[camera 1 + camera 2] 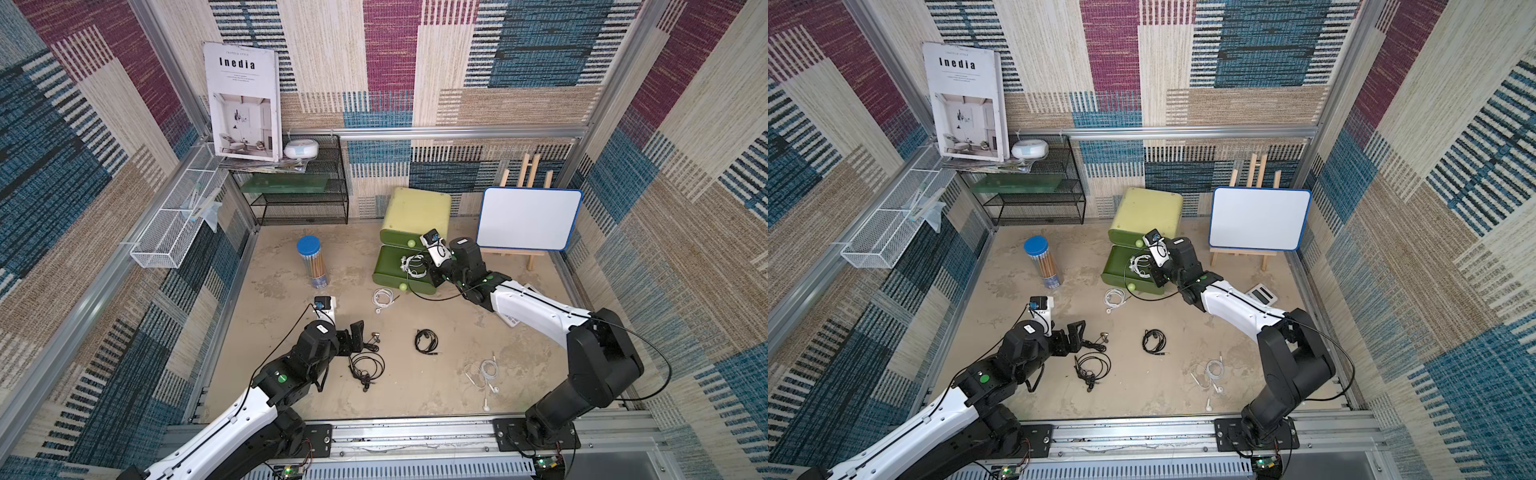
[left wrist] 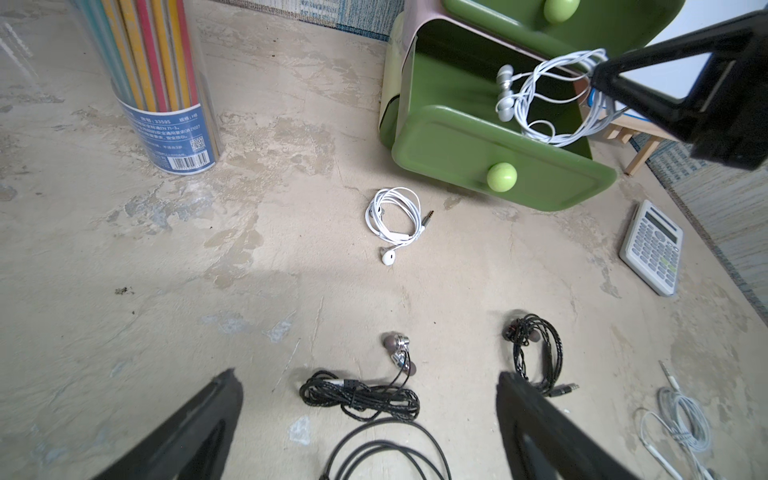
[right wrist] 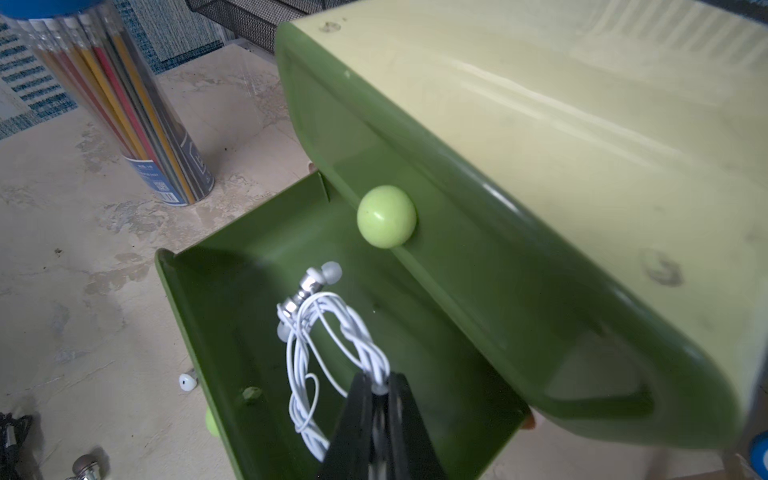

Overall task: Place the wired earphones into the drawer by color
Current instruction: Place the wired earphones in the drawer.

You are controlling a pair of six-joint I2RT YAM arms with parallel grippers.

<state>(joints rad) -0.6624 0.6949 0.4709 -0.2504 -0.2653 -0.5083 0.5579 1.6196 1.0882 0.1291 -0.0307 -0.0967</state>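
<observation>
Up close, the right tool (image 3: pixel 379 381) blurs where it pinches white earphones (image 3: pixel 368 353).

**Table** (image 1: pixel 1000 316): mottled beige.
- Green drawer unit (image 1: pixel 1146 212), rear centre; lower drawer (image 1: pixel 1116 279) pulled out.
- Right end effector (image 1: pixel 1147 269): clamped on a white earphone coil (image 1: pixel 1138 266), over the drawer's interior.
- Second white set (image 1: pixel 1114 297): on the table, just before the drawer front.
- Third white set (image 1: pixel 1210 372): loosely spread, near the right arm's base.
- Left end effector (image 1: pixel 1079 337): jaws spread wide, beside a braided black set (image 1: pixel 1096 343).
- Thin black set (image 1: pixel 1094 368): just nearer the camera.
- Coiled black set (image 1: pixel 1154 341): mid-table.
- Pencil tube (image 1: pixel 1044 262), whiteboard (image 1: pixel 1260 218), calculator (image 1: pixel 1261 294).
</observation>
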